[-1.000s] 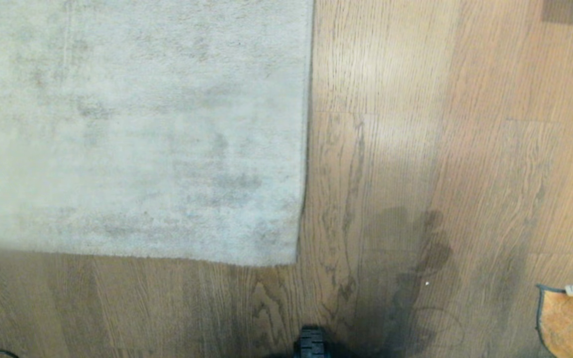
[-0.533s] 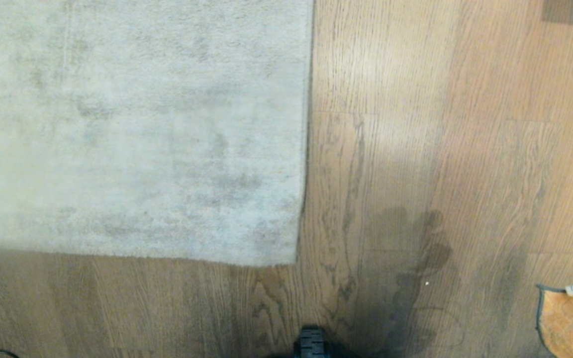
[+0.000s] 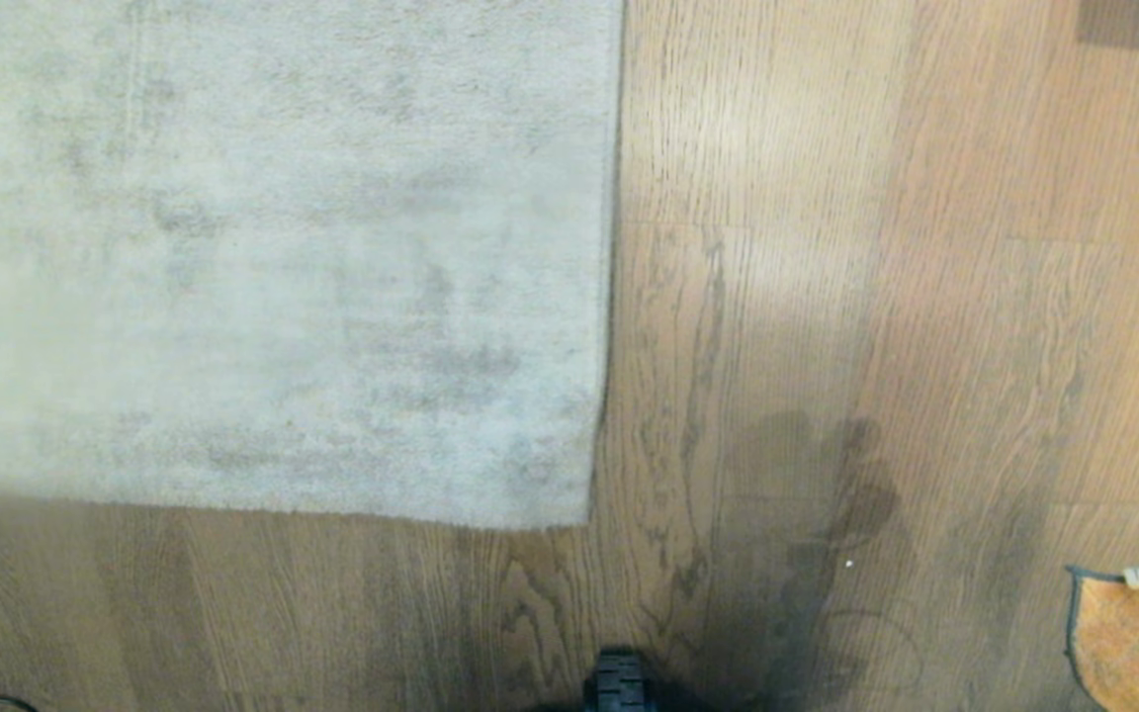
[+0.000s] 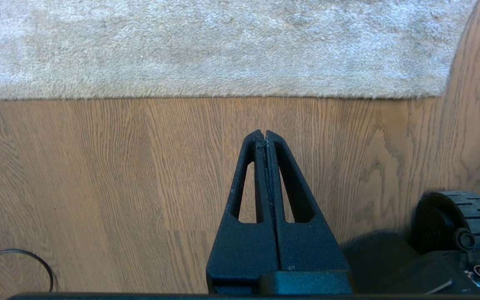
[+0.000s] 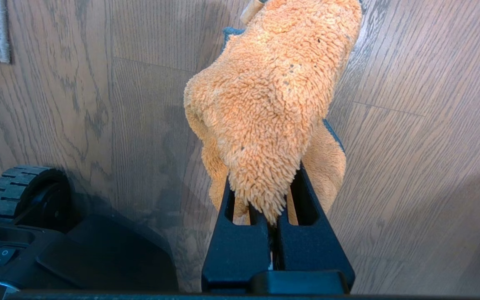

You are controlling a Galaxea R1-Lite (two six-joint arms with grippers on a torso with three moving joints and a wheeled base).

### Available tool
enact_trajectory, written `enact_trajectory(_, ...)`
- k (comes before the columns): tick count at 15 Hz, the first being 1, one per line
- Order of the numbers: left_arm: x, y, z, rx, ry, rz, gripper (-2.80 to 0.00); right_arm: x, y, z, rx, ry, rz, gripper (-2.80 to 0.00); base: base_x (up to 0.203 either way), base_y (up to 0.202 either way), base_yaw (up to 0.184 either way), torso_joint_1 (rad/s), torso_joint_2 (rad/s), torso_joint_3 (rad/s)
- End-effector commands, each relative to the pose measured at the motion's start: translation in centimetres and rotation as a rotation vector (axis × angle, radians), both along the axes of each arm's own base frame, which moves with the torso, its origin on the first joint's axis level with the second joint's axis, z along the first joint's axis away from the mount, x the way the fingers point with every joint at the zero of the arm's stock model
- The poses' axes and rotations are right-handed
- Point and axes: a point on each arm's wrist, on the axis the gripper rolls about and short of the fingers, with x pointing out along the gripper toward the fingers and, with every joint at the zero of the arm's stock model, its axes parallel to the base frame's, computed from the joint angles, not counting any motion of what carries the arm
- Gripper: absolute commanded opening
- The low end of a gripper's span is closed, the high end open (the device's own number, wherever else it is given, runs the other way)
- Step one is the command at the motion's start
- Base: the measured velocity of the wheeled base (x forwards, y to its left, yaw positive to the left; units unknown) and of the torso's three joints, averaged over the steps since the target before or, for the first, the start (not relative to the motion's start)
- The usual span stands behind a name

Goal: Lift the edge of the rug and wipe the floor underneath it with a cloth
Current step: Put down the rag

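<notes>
**Gripping the cloth above bare planks**

Clamped on the orange cloth (image 5: 265, 104), the right gripper (image 5: 271, 208) holds it bunched, its length running out past the fingertips over the wood floor (image 3: 827, 297). The left gripper (image 4: 266, 135) is pressed together, empty, pointing at the rug edge (image 4: 223, 93), which lies flat; its corner (image 3: 584, 514) is square.

Flat grey rug edge (image 3: 609, 297) on wood floor (image 3: 777, 247); orange cloth (image 5: 273, 104) bunched.
</notes>
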Motion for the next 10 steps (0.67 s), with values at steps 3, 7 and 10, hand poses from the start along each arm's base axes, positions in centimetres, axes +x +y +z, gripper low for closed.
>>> enact_trajectory(3, 0.00, 0.00, 0.00, 0.002, 0.000, 0.000, -2.80, 0.01, 0.00, 0.00, -0.001, 0.001, 0.001, -2.80, 0.000, 0.000, 0.000, 0.000, 0.00, 0.000)
enact_trajectory(7, 0.00, 0.00, 0.00, 0.002, 0.000, 0.000, -2.80, 0.01, 0.00, 0.00, -0.001, 0.001, 0.001, -2.80, 0.000, 0.000, 0.000, 0.000, 0.00, 0.000)
enact_trajectory(10, 0.00, 0.00, 0.00, 0.002, 0.000, 0.000, -2.80, 0.01, 0.00, 0.00, -0.001, 0.001, 0.001, -2.80, 0.000, 0.000, 0.000, 0.000, 0.00, 0.000)
